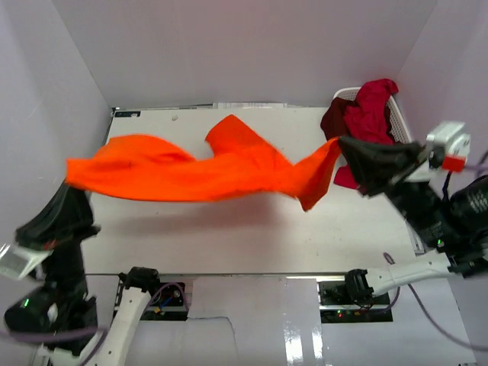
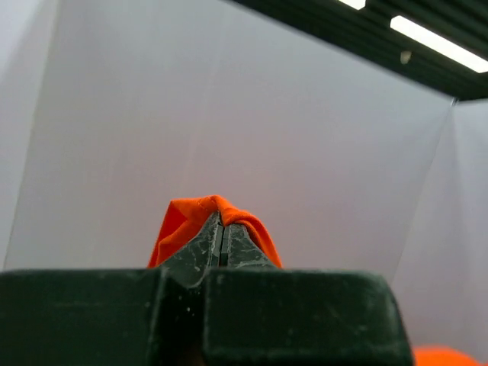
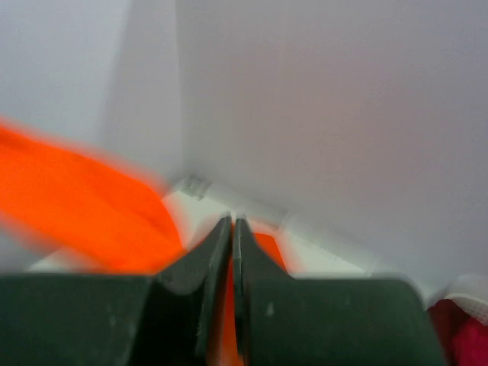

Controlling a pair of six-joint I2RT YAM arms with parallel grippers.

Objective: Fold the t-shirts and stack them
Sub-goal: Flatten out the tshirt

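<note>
White-walled booth from above, pale bench (image 1: pixel 229 236) beneath. Stretched and rippled in the air over it, clear of the surface: orange t-shirt (image 1: pixel 206 171), strung between both arms. Left pincer (image 1: pixel 72 183) clenched on one end, right pincer (image 1: pixel 341 143) clenched on the other. Heaped unfolded in the white laundry basket (image 1: pixel 345 93) at the far right corner: crimson t-shirt (image 1: pixel 374 107) and dark maroon t-shirt (image 1: pixel 333 118).

Left wrist view: plain wall behind, left pincer (image 2: pixel 221 229) pinched tight on a bunched fold of the orange t-shirt (image 2: pixel 179 221).

Right wrist view, blurred: right pincer (image 3: pixel 232 229) pressed shut with orange t-shirt (image 3: pixel 84 206) caught between and trailing left; white laundry basket (image 3: pixel 465 293) and crimson t-shirt (image 3: pixel 461 335) at the lower right corner.

Judged early: no fold made, no stack begun. Left to do: lay the orange one flat, fold it, then fetch, fold and stack the other two.
</note>
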